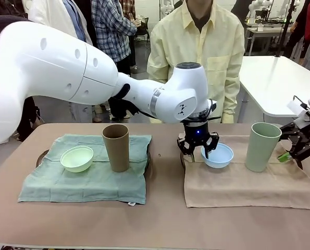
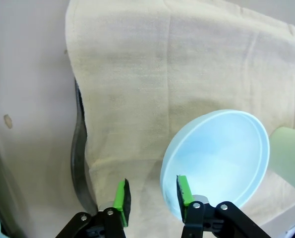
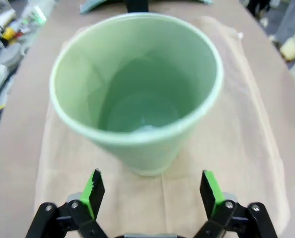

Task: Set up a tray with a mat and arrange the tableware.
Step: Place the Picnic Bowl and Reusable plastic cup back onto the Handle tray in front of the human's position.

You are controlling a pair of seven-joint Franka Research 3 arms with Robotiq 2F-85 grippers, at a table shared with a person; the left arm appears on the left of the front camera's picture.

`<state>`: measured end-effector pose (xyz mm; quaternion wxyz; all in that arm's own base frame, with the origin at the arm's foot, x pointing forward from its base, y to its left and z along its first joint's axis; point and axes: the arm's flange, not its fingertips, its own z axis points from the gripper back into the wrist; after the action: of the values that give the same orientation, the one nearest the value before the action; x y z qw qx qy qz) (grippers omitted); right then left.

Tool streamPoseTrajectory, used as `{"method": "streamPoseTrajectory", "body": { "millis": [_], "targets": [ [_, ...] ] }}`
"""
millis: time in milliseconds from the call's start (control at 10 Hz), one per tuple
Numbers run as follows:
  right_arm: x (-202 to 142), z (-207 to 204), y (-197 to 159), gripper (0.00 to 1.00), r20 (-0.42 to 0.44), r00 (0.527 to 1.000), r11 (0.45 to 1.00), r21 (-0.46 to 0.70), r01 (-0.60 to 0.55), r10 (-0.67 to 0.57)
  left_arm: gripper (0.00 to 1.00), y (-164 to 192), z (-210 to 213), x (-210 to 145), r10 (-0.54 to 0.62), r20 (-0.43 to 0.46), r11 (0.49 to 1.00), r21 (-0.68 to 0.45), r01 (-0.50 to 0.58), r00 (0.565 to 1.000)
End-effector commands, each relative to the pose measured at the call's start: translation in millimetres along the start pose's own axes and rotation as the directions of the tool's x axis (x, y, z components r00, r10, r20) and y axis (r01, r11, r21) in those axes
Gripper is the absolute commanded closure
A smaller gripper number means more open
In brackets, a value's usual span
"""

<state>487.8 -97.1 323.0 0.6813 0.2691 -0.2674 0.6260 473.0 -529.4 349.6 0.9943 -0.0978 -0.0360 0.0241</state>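
On the beige mat (image 1: pixel 248 185) near the counter's right edge: light blue bowl (image 1: pixel 218 155), rigid, light, best pinched at rim, astride left hand (image 2: pixel 150 197), released; sage cup (image 3: pixel 137 94) before spread, empty right hand (image 3: pixel 152 191).

2 bowls (image 1: pixel 76 158); 2 cups (image 1: pixel 116 147); 2 mats (image 1: pixel 84 179)

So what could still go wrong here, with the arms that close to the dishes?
The left gripper has its jaws apart, one finger right at the light blue bowl's rim; pulling away, it might nudge the bowl. The right gripper is open just beside the sage green cup; a bump could tip something that tall.
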Motion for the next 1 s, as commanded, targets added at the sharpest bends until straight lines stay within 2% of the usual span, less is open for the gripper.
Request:
{"method": "streamPoseTrajectory", "body": {
  "millis": [0, 200, 300, 500, 600, 800, 900],
  "targets": [
    [-3, 21, 5, 0.00, -0.080, 0.995, 0.997, -0.054, 0.052, -0.056, 0.34, 7, 19, -10, -0.008, 0.013, 0.999, 0.033, 0.008, 1.000],
    [4, 53, 4, 0.00, -0.088, 0.979, 0.977, -0.120, 0.174, -0.185, 0.18, 6, 40, -19, -0.058, 0.015, 0.996, 0.068, 0.056, 0.998],
    [21, 66, 4, 0.00, -0.132, 0.952, 0.954, -0.160, 0.253, -0.275, 0.18, 6, 56, -23, -0.093, 0.005, 0.991, 0.100, 0.092, 0.996],
    [75, 86, 10, 0.00, -0.264, 0.837, 0.867, -0.288, 0.406, -0.479, 0.18, 6, 97, -34, -0.157, 0.003, 0.976, 0.155, 0.154, 0.988],
    [97, 90, 10, 0.00, -0.312, 0.783, 0.831, -0.355, 0.429, -0.538, 0.18, 9, 115, -35, -0.169, 0.004, 0.971, 0.174, 0.166, 0.986],
    [133, 82, 13, 0.00, -0.412, 0.646, 0.756, -0.478, 0.447, -0.643, 0.18, 16, 161, -37, -0.164, 0.036, 0.969, 0.195, 0.154, 0.986],
    [156, 80, 20, 0.00, -0.420, 0.617, 0.734, -0.518, 0.439, -0.666, 0.18, 17, 189, -42, -0.168, 0.048, 0.965, 0.212, 0.154, 0.985]
  ]
}}
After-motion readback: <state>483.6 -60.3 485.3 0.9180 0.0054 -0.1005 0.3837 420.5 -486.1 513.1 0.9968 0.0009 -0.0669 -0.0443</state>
